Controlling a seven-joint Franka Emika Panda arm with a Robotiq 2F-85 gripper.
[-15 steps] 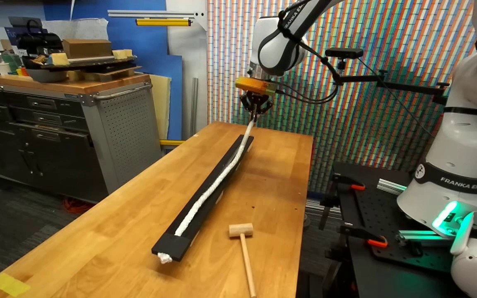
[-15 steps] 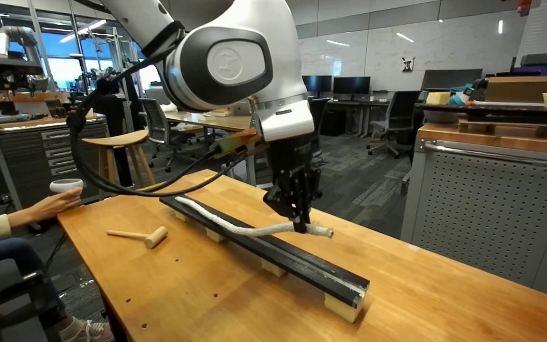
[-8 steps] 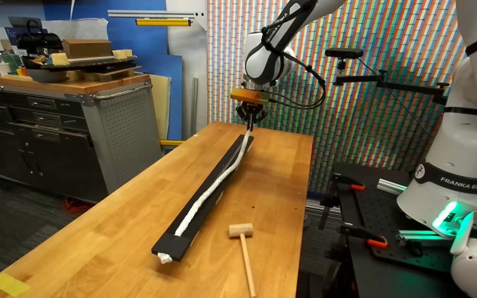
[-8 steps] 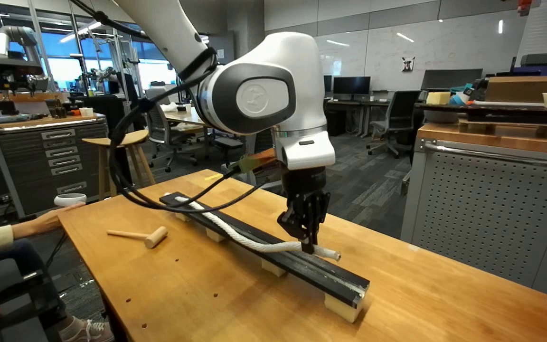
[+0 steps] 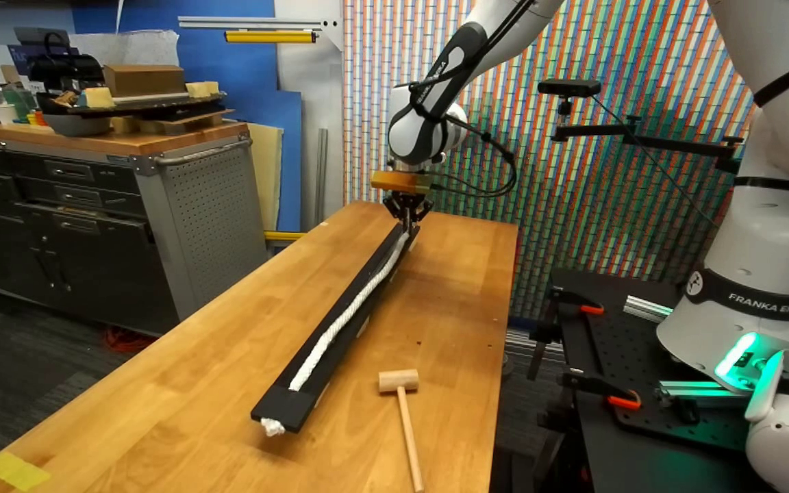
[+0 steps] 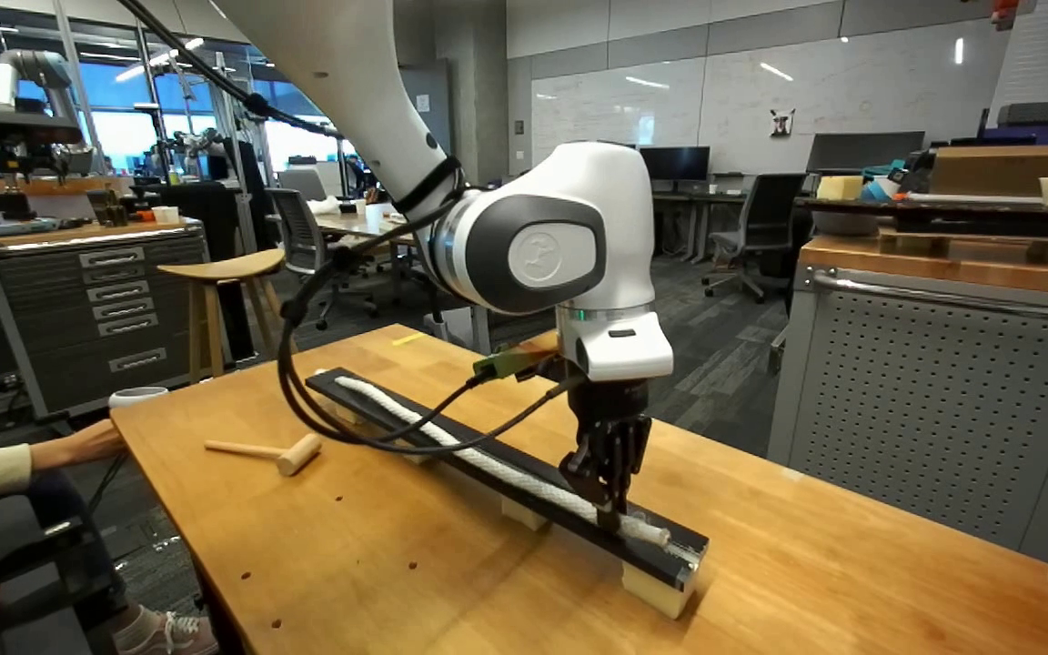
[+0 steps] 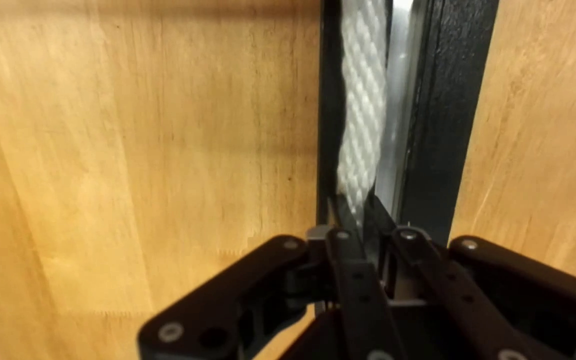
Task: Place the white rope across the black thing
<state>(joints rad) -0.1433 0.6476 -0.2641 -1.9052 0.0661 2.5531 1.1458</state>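
Note:
The white rope lies lengthwise along the top of the black bar, over its grooved middle. In an exterior view the rope follows the bar with a slight bend. A frayed white tuft pokes out at the bar's near end. My gripper is shut on the rope close to its free end, low over the bar. A short rope end sticks out past the fingers. In the wrist view the rope runs into the gripper, left of the bar's shiny groove.
A wooden mallet lies on the wooden table beside the bar. Pale blocks hold the bar up off the table. The arm's cables hang across the bar. A person's hand is at the table's edge.
My gripper has come down and toward the bar's far end in the view with the table lengthwise, carrying the rope end. The raised rope now lies down along the bar.

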